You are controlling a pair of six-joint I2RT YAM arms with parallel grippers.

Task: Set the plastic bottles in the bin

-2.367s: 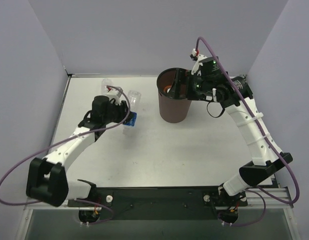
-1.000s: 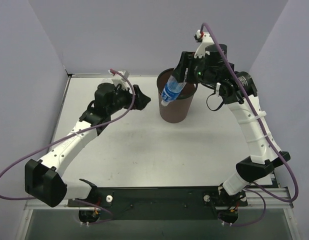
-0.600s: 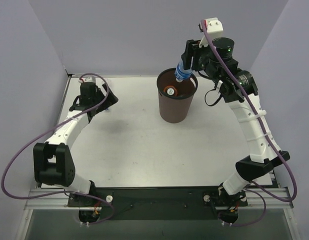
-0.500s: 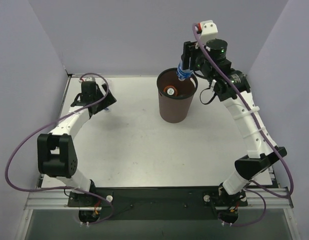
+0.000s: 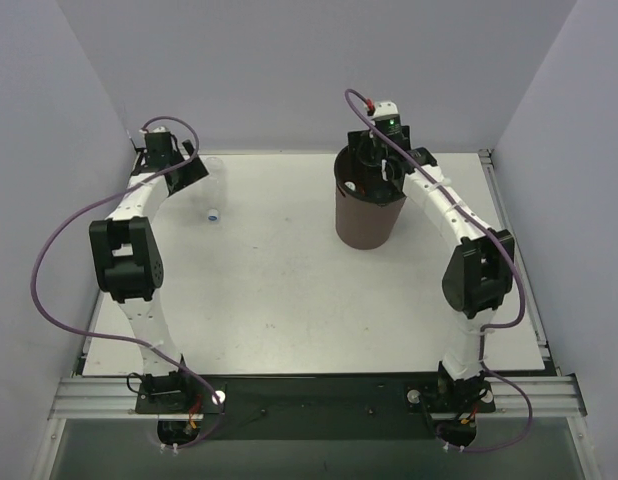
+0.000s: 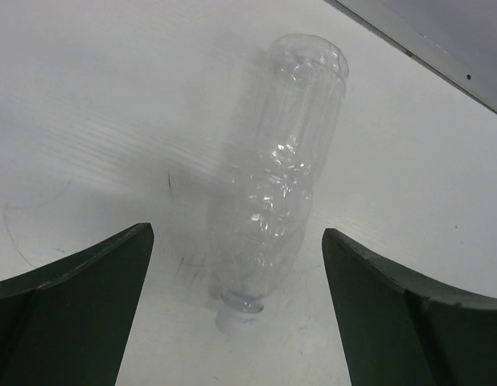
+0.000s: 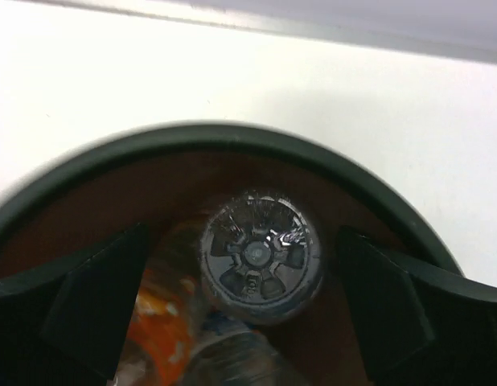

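Overhead, the right gripper (image 5: 375,166) hangs over the bin (image 5: 369,226). Well left of the bin, the clear unlabelled bottle (image 5: 213,213) lies by the left gripper (image 5: 186,168). Its wrist view shows spread jaws flanking the bottle, apart from it. The right wrist view shows spread jaws too, with a second clear bottle (image 7: 259,256) base-up inside the bin, beside the orange bottle (image 7: 156,331).

- One tall, round, dark brown plastic bin (image 5: 369,222).
- Four small plastic bottles can be counted: one clear unlabelled bottle (image 6: 281,185) on the desk (image 5: 309,290), one clear bottle seen base-on (image 7: 259,256) within the bin's rim, one orange bottle (image 7: 156,338) beside it, and another clear bottle with some blue below it. Whether more lie underneath cannot be told.
- One white desk.
- Two white-and-black robot arms, the left arm (image 5: 139,205) and the right arm (image 5: 444,205).
- Two dark pincers, the left pincer (image 6: 236,235) and the right pincer (image 7: 242,241).
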